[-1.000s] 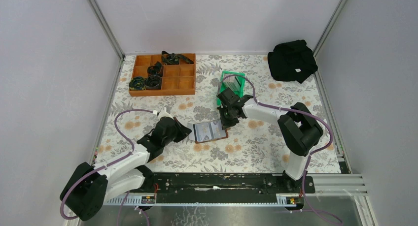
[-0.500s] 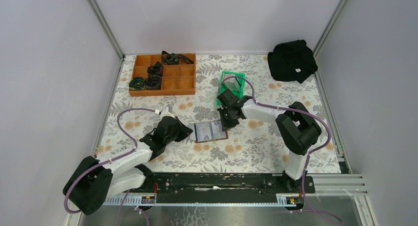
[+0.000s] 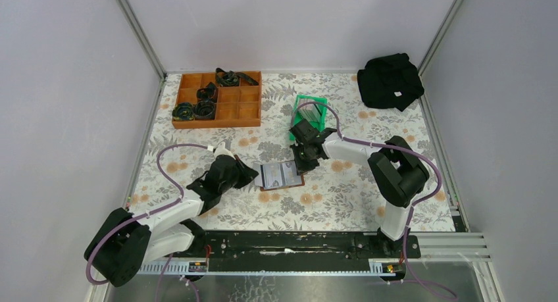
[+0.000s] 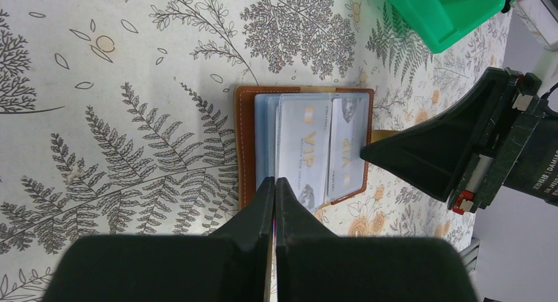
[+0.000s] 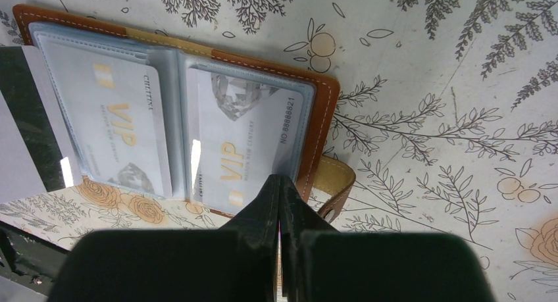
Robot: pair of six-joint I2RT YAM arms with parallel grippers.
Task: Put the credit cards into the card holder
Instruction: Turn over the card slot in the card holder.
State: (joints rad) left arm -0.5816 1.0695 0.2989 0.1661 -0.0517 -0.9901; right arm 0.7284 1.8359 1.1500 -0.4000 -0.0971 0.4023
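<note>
The brown leather card holder (image 3: 281, 176) lies open on the floral table, with two grey VIP credit cards (image 5: 240, 147) in its clear slots. In the left wrist view it (image 4: 245, 144) lies just beyond my left gripper (image 4: 274, 181), which is shut with its tips over the holder's near edge. My right gripper (image 5: 279, 179) is shut, tips at the holder's right edge beside the snap tab (image 5: 337, 183). In the top view the left gripper (image 3: 247, 177) and right gripper (image 3: 303, 162) flank the holder.
A green plastic bin (image 3: 309, 110) with grey contents stands just behind the right gripper. A wooden compartment tray (image 3: 231, 110) with black coils sits at the back left. A black cloth (image 3: 390, 80) lies at the back right.
The left arm has shifted slightly toward the card holder. The right gripper has stayed at the holder's right side, and both stay shut.
</note>
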